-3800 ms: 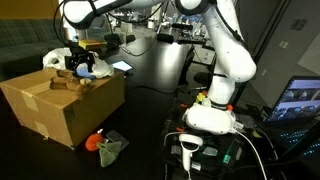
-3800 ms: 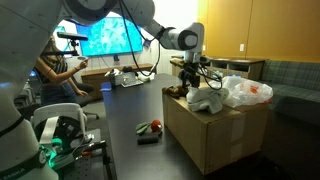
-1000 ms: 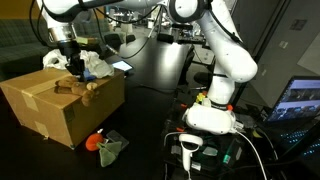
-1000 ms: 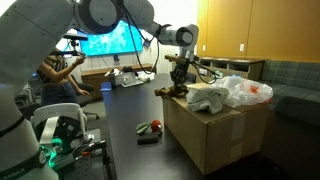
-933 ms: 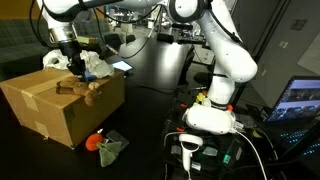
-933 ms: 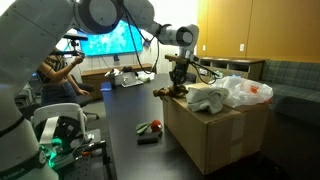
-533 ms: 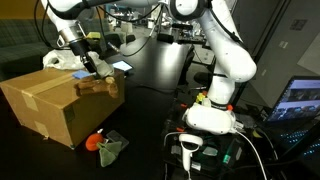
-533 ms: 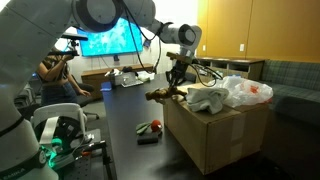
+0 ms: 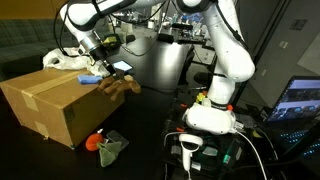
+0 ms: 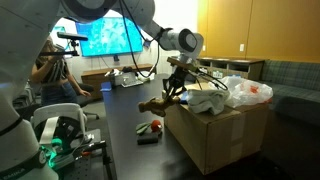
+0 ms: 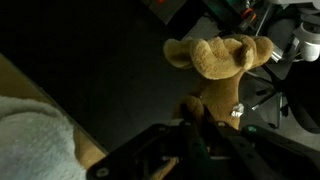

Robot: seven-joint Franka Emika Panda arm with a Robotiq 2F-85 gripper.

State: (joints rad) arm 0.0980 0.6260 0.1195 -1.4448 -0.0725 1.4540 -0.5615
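The brown plush toy (image 9: 120, 85) is pinched in the nearly closed gripper (image 9: 101, 71) and hangs in the air just past the edge of the cardboard box (image 9: 45, 100); the pick is judged done, but the toy is not yet set down. The grip itself is shown in the wrist view and both exterior views, while the white cloth (image 10: 205, 98) and plastic bag (image 10: 248, 92) lying on the box are seen in an exterior view.
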